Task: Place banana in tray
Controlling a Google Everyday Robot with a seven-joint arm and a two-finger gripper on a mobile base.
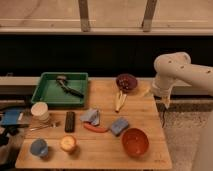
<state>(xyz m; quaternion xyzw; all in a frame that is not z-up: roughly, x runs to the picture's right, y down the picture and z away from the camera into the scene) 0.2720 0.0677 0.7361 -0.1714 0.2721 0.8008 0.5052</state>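
The banana (119,100) is a small pale yellow fruit lying on the wooden table (145,112), just in front of the maroon bowl (126,81). The green tray (50,95) sits at the table's back left and holds a dark utensil (68,87). My gripper (163,103) hangs from the white arm (175,72) at the table's right edge. It is to the right of the banana and apart from it.
An orange bowl (135,141) stands front right. A blue sponge (119,126), an orange-red stick (95,128), a grey-blue cloth (91,116) and a black remote (70,121) lie mid-table. White cups (40,111), a blue cup (39,147) and a yellow-orange item (68,144) stand at the left.
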